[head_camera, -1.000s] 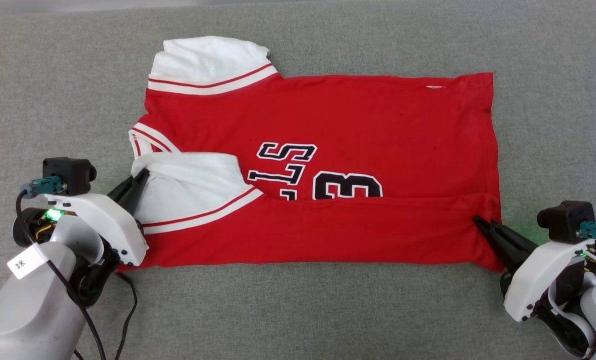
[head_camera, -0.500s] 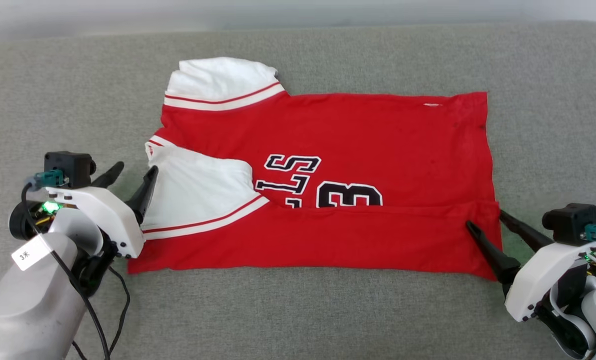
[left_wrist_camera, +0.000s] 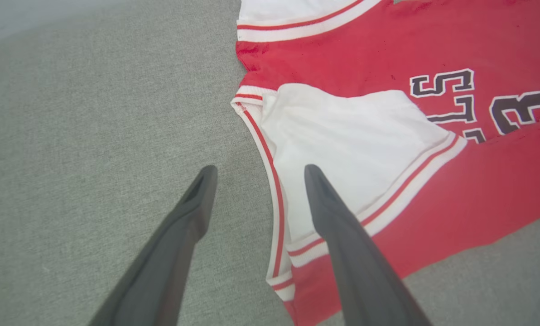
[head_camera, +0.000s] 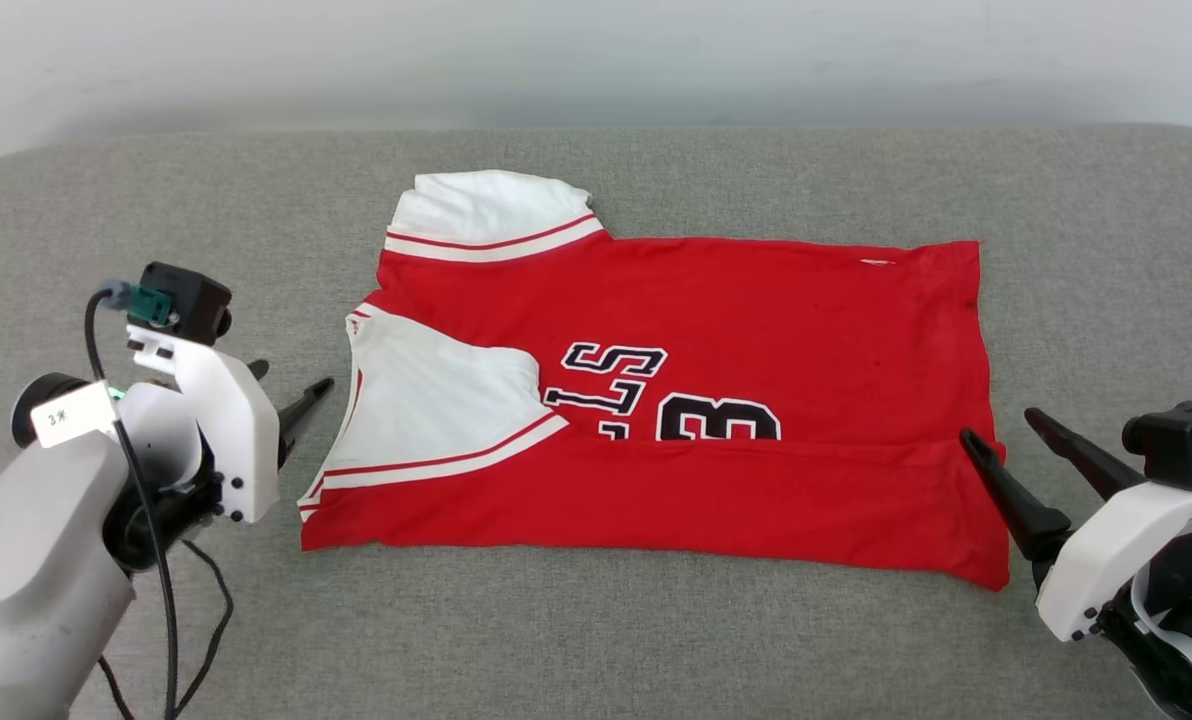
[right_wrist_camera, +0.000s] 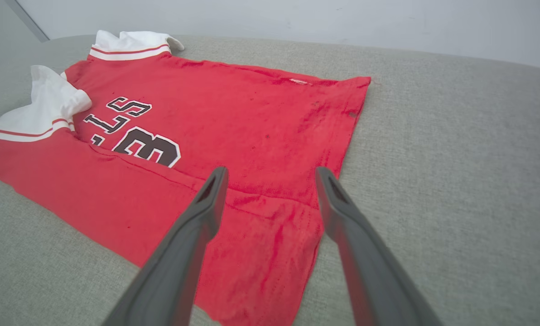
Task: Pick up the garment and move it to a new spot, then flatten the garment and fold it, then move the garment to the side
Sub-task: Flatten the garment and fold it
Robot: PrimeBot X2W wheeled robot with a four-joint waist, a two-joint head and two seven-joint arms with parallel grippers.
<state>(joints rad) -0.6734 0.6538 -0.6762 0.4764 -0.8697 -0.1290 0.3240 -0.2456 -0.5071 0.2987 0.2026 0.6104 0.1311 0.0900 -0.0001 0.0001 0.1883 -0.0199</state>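
Head view first: the garment [head_camera: 756, 300] lies flat across the middle of the grey padded surface [head_camera: 596, 640], white sleeves toward the left end and hem toward the right. The left gripper [head_camera: 291, 380] sits just off the sleeve end, jaws apart, holding nothing. The right gripper [head_camera: 998, 428] is spread wide at the hem's near corner, also empty. The near long edge is folded up over the lettering, so the lower parts of the letters and the "3" are hidden. There is bare surface on every side, with a pale wall beyond the far edge.

Over to the left wrist view: one of the fingers [left_wrist_camera: 342, 235] hangs over the white sleeve and the other over bare grey, with the striped trim running between them. I cannot tell if they touch.

Right wrist view now: one of the fingers [right_wrist_camera: 193, 226] is over the red hem corner and its partner over bare grey beyond, so the hem edge passes between them. The shirt's left end is cut off by the frame.
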